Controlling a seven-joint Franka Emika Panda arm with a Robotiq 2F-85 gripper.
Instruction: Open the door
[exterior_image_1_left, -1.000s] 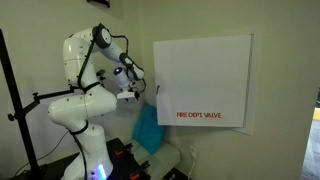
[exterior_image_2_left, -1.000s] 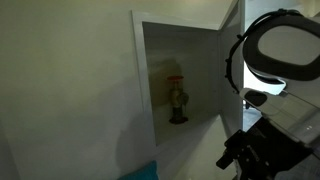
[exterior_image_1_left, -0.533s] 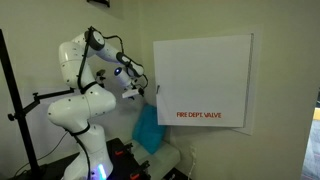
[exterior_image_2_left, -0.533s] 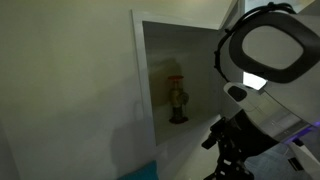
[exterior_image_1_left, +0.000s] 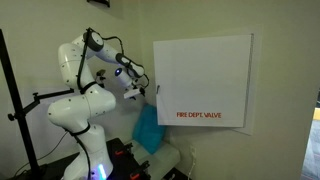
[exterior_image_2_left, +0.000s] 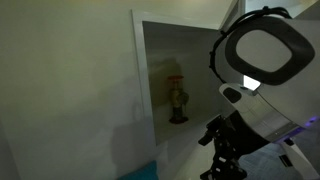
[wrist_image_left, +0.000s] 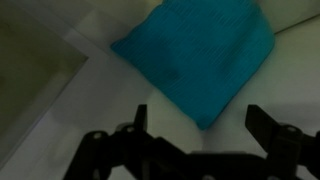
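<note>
The door (exterior_image_1_left: 203, 82) is a large flat white panel with red "FIRE DEPT VALVE" lettering near its lower edge. In an exterior view it stands swung out from the cabinet, and the open cabinet interior (exterior_image_2_left: 185, 75) shows behind it. My gripper (exterior_image_1_left: 138, 92) hangs just left of the door's left edge, apart from it. In the wrist view the gripper (wrist_image_left: 205, 125) has its two dark fingers spread wide with nothing between them. My arm (exterior_image_2_left: 255, 90) hides most of the door in that exterior view.
A blue cloth-like object (exterior_image_1_left: 148, 128) lies below the gripper and also shows in the wrist view (wrist_image_left: 200, 50). A red and brass valve (exterior_image_2_left: 178, 100) stands inside the cabinet. A black stand (exterior_image_1_left: 20, 110) is beside the robot base. A plain white wall (exterior_image_2_left: 60, 90) flanks the cabinet.
My gripper has shifted slightly toward the door. The arm now covers more of the cabinet's right side. The door has not moved.
</note>
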